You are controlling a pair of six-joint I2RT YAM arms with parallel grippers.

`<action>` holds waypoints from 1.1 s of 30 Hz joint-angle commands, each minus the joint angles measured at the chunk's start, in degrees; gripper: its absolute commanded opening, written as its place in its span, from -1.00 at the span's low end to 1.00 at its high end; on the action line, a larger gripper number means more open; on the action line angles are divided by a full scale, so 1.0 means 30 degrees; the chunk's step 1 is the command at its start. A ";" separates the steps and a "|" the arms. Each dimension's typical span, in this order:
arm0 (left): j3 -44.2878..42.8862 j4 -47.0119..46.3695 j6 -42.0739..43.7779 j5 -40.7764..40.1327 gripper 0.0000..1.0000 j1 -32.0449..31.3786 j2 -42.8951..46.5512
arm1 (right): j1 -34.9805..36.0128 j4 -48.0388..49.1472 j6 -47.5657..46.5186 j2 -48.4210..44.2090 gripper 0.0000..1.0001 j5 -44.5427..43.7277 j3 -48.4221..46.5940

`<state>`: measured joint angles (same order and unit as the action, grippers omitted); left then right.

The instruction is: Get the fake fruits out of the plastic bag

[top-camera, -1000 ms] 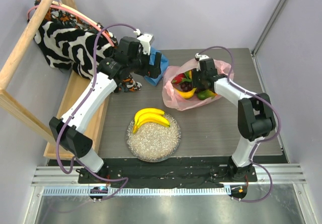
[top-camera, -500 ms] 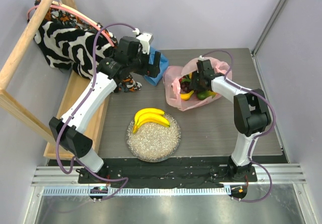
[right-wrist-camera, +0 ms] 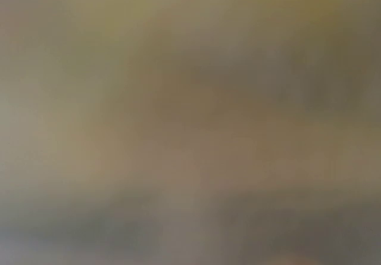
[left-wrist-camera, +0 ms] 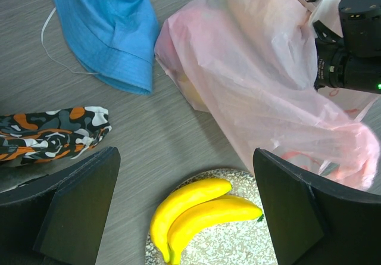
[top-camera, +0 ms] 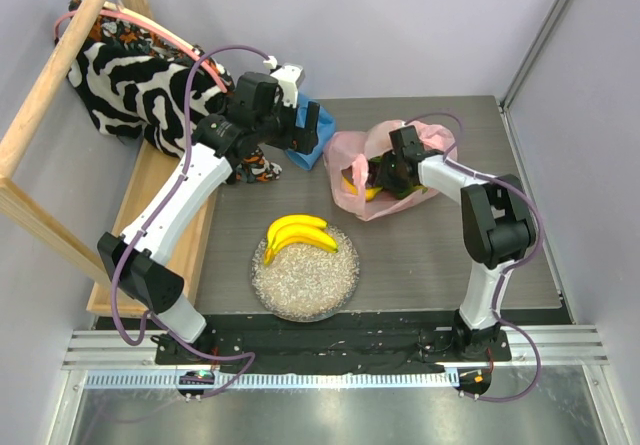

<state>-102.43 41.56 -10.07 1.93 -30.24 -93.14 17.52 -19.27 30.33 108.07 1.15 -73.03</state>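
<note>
Right gripper deeper in plastic bag, fake fruits just beside

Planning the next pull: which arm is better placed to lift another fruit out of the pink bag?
Right. The right claw sits inside the plastic bag among the fruits; the left claw hangs open beside the bag, over the blue cloth.
</note>
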 commanded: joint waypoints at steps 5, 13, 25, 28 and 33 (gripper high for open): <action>-0.0514 -0.0670 0.0279 -0.0469 1.00 0.0089 0.0257 | -0.0125 0.1998 0.1172 0.0452 -0.79 0.0437 -0.0470; -0.1011 -0.0904 0.0717 -0.0498 1.00 0.0089 0.0081 | -0.0770 0.1649 -0.2430 -0.3875 -0.98 0.1140 -0.0060; -0.1188 -0.1080 0.2621 -0.1934 0.99 0.0060 0.0695 | -0.1475 -0.1279 -0.7699 -1.1205 -0.98 -0.0815 0.0293; -0.1246 -0.1168 0.2711 -0.1876 1.00 0.0060 0.0988 | -0.1736 -0.2774 -0.8846 -1.2905 -0.97 -0.3073 0.0204; -0.1392 -0.1373 0.2711 -0.1348 1.00 0.0060 0.1457 | -0.2440 -0.4092 -1.1131 -1.5422 -0.98 -0.5099 -0.0554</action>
<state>-104.05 40.32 -3.31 -2.79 -30.24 -92.84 11.73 -27.27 4.56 66.72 -7.03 -72.16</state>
